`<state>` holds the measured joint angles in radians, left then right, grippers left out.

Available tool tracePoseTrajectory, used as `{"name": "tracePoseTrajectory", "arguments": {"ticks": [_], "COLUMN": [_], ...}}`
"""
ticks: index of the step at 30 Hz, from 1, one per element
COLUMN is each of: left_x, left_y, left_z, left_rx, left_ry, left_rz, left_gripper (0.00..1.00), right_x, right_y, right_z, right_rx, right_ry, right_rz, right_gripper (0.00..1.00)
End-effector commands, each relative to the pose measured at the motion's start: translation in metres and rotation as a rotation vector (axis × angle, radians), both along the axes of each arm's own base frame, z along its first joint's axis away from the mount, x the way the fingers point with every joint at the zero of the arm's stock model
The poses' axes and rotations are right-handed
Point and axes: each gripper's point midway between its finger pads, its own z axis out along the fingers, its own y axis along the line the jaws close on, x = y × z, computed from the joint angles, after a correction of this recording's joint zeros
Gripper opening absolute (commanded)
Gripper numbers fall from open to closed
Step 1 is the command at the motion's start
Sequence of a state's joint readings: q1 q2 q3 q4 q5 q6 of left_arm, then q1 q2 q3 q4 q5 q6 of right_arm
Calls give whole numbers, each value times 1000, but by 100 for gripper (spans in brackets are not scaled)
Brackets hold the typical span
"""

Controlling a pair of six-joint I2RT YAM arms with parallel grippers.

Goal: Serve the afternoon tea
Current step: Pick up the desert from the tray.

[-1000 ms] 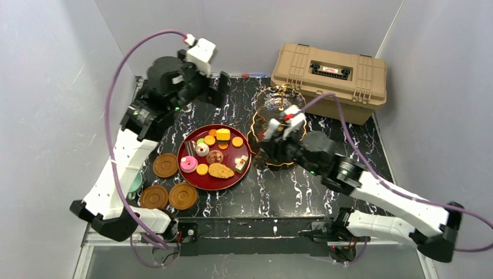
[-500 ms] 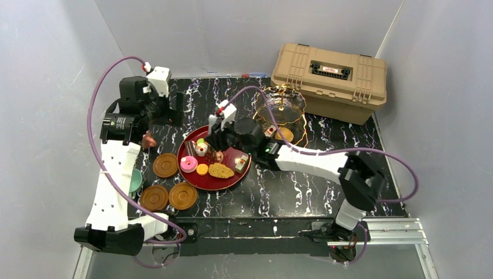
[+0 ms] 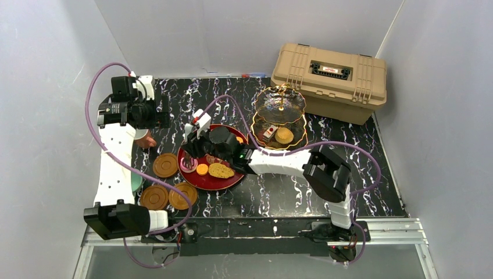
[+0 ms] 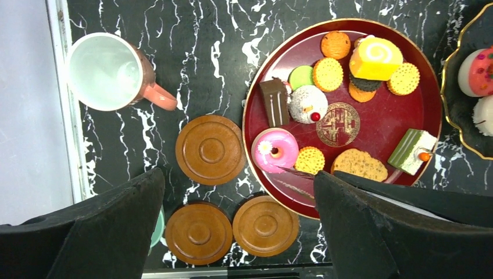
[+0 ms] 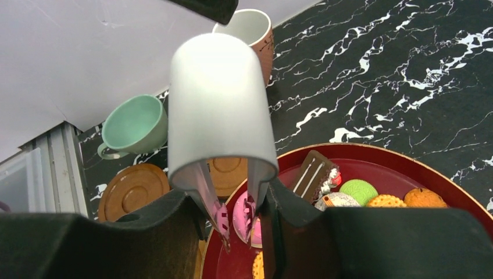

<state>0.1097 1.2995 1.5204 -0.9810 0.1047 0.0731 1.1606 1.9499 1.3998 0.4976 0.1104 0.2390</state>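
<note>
Right hand (image 5: 231, 200) grips tongs (image 5: 221, 104) straddling the pink doughnut (image 4: 274, 150).

no readable text, case label (image 3: 329, 70) blurred

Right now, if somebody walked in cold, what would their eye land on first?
The red tray of bright pastries in the middle of the black marble table stands out first, with the right pincer holding tongs at its pink doughnut. Behind it to the right rises the gold-rimmed two-tier stand, two pastries already on the lower tier, beside a tan case.
</note>
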Motion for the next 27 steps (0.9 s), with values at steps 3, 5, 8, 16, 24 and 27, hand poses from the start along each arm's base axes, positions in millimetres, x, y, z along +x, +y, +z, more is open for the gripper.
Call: {"name": "tracePoseTrajectory", "arguments": {"ticks": [3,5,8,16,24,27], "left_x": [-9,-10,-11,-12,-7,-7], "left_y": [-8,-7,-7,-7,-6,-7], "left_z": [13,15,17,22,31,30], "left_rx": [-45,-39,-34,-35,-30,-33], "left_ry": [-32,-39,-48,-63,-89,-87], "left_rz": [-8,-11,-14,-16,-12,-12], "left_gripper": [98,98,98,98,98,98], "right_x": [8,9,10,15,14,13], "right_y": [10,9,10,11,17,18], "right_z": [44,42,40,32,15,13], "right_rx": [121,113,108,85,79,88], "right_ry": [-79,-89,-96,-138,-118,-111], "right_rz": [-41,-48,-51,-71,-55,-51], "right_gripper": [45,47,48,53,56,57]}}
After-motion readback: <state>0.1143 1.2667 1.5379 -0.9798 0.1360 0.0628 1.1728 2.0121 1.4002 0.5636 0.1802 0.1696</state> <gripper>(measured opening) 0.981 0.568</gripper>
